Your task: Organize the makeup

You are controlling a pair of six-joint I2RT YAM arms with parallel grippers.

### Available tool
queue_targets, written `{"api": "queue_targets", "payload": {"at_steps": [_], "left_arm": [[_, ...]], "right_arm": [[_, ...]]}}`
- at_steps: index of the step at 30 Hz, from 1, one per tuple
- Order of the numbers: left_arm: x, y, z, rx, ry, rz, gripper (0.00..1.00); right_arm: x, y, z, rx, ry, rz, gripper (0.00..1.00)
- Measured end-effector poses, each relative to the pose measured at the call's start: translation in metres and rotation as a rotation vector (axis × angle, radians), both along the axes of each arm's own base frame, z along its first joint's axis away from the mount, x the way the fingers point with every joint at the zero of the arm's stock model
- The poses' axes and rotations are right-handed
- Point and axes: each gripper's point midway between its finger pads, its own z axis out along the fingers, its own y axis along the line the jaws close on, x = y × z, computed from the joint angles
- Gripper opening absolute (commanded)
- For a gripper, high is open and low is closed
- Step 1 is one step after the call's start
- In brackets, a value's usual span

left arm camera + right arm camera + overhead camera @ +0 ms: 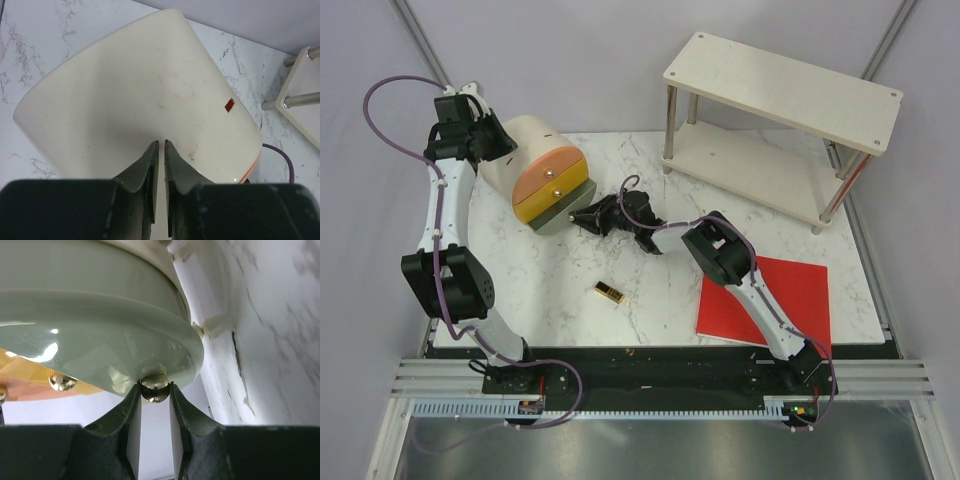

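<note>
A gold-and-black lipstick [609, 292] lies on the marble table, in front of the case; no other makeup shows. The cream round-bodied case [525, 150] has peach, yellow and grey-green drawers. My right gripper [578, 216] is shut on the gold knob [154, 386] of the grey-green bottom drawer [100, 335], which sticks out a little [563, 213]. My left gripper [500, 142] is shut and empty, its tips [161, 143] against the case's cream back [140, 90].
A flat red sheet [775, 300] lies at the right front under the right arm. A two-tier wooden shelf [780, 90] on metal legs stands at the back right. Two more gold knobs [61, 381] show on the upper drawers.
</note>
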Motion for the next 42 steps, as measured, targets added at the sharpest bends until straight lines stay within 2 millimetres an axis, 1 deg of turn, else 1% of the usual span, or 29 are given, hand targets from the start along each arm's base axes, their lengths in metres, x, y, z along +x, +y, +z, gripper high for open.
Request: {"api": "queue_targets", "payload": {"at_steps": [7, 11, 12, 13, 15, 16, 19, 24, 27, 32, 34, 36, 37, 39, 42], "left_arm": [[0.001, 0.000, 0.000, 0.000, 0.000, -0.001, 0.17], [0.001, 0.000, 0.000, 0.000, 0.000, -0.001, 0.17], [0.001, 0.000, 0.000, 0.000, 0.000, -0.001, 0.17], [0.001, 0.000, 0.000, 0.000, 0.000, -0.001, 0.17], [0.001, 0.000, 0.000, 0.000, 0.000, -0.001, 0.17], [0.001, 0.000, 0.000, 0.000, 0.000, -0.001, 0.17], [0.001, 0.000, 0.000, -0.001, 0.000, -0.002, 0.17], [0.000, -0.003, 0.000, -0.008, -0.001, -0.013, 0.18], [0.000, -0.004, 0.001, -0.012, -0.002, -0.018, 0.18], [0.000, -0.005, 0.001, -0.017, -0.002, -0.026, 0.18], [0.000, -0.006, 0.001, -0.019, -0.003, -0.030, 0.18], [0.000, -0.007, 0.001, -0.022, -0.003, -0.034, 0.19], [0.000, -0.007, 0.001, -0.023, -0.003, -0.037, 0.19], [0.000, -0.008, 0.001, -0.025, -0.004, -0.039, 0.19], [0.000, -0.009, 0.001, -0.028, -0.004, -0.044, 0.19]], "right_arm": [[-0.026, -0.028, 0.001, -0.012, 0.054, 0.005, 0.00], [-0.038, -0.041, 0.002, -0.015, 0.073, 0.011, 0.01], [-0.040, -0.043, 0.002, -0.016, 0.075, 0.015, 0.04], [-0.042, -0.044, 0.002, -0.016, 0.078, 0.018, 0.14], [-0.045, -0.045, 0.003, -0.018, 0.080, 0.026, 0.24], [-0.045, -0.045, 0.003, -0.021, 0.083, 0.029, 0.34], [-0.046, -0.046, 0.001, -0.038, 0.089, 0.043, 0.44], [-0.048, -0.048, -0.002, -0.085, 0.104, 0.078, 0.51], [-0.050, -0.054, -0.006, -0.125, 0.112, 0.099, 0.52], [-0.051, -0.082, -0.013, -0.253, 0.096, 0.135, 0.53], [-0.049, -0.097, -0.013, -0.343, 0.060, 0.158, 0.53], [-0.044, -0.109, -0.008, -0.436, 0.001, 0.183, 0.54], [-0.039, -0.113, -0.003, -0.479, -0.047, 0.197, 0.54], [-0.031, -0.117, 0.012, -0.562, -0.164, 0.225, 0.54], [-0.032, -0.125, 0.037, -0.670, -0.348, 0.283, 0.56]]}}
